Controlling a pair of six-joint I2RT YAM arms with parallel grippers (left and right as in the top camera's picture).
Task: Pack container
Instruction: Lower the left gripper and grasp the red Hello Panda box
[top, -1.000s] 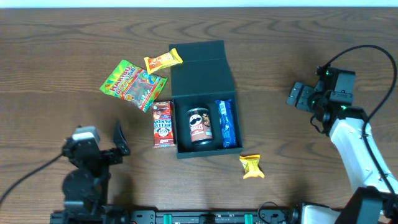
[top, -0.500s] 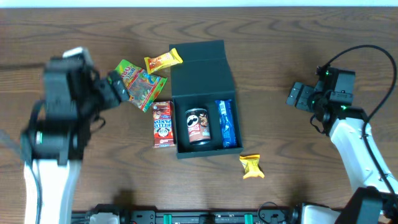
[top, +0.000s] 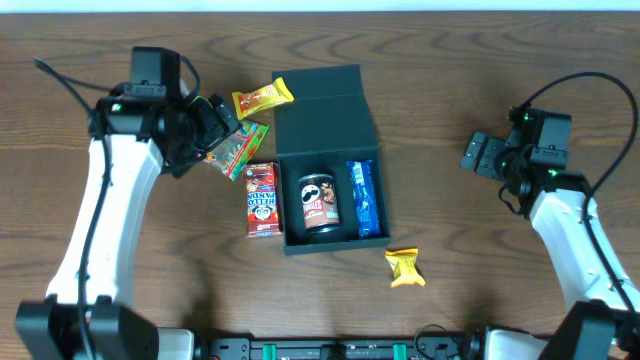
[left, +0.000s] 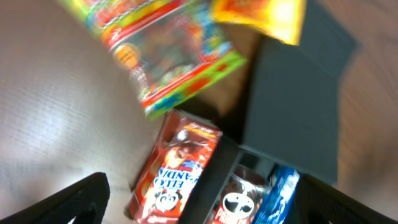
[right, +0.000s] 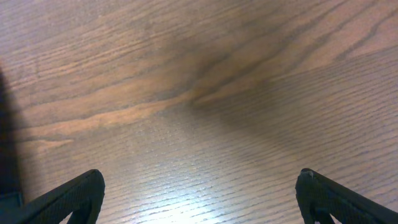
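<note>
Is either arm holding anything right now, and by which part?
Nothing is held. The left gripper is open above the gummy bag; the right gripper is open over the table.

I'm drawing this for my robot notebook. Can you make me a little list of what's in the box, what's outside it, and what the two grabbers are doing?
container: dark square box, lid open
inside: chip can, blue packet beside it
outside, left: red cookie box, gummy bag, orange-yellow packet
outside, near right corner: yellow packet
left gripper: open, over the gummy bag, holding nothing
right gripper: open, over bare table, holding nothing
</note>
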